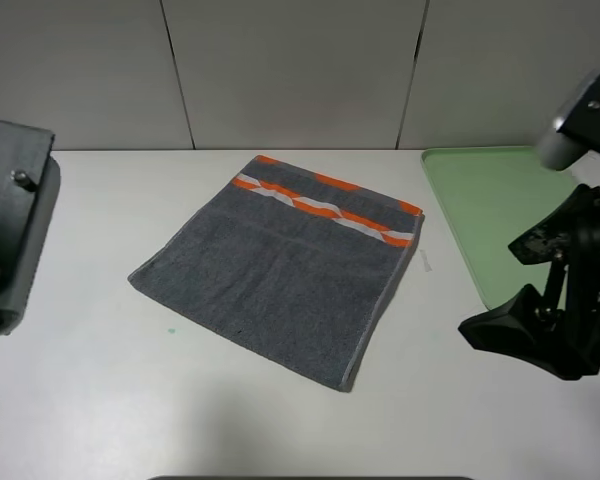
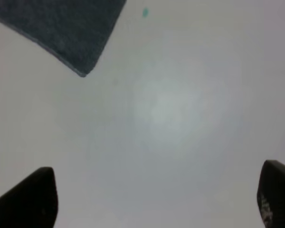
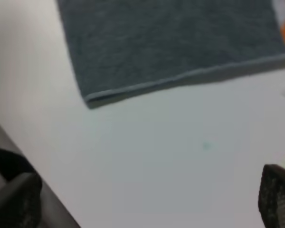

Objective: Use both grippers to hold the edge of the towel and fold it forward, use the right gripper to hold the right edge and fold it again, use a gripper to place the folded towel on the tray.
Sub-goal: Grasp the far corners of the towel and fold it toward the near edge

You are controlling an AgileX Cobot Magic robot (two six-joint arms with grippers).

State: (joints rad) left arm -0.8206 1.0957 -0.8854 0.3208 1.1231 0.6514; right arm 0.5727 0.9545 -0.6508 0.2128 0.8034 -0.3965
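lying flat and unfolded mid-worktop (image 1: 100, 400), the towel (image 1: 280, 270) has its orange-and-white band at the far end. the pale green tray (image 1: 480, 210) sits just beside its far right corner. the left gripper (image 2: 157, 167) and right gripper (image 3: 151, 173) hover over bare worktop near the towel's edges, jaws spread wide, holding nothing.

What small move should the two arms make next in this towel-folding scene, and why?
Probably bring both grippers in toward the towel's near edge, one to each near corner. The towel lies flat and unfolded on the table. The left gripper and the right gripper both stand open over bare table, touching no cloth.
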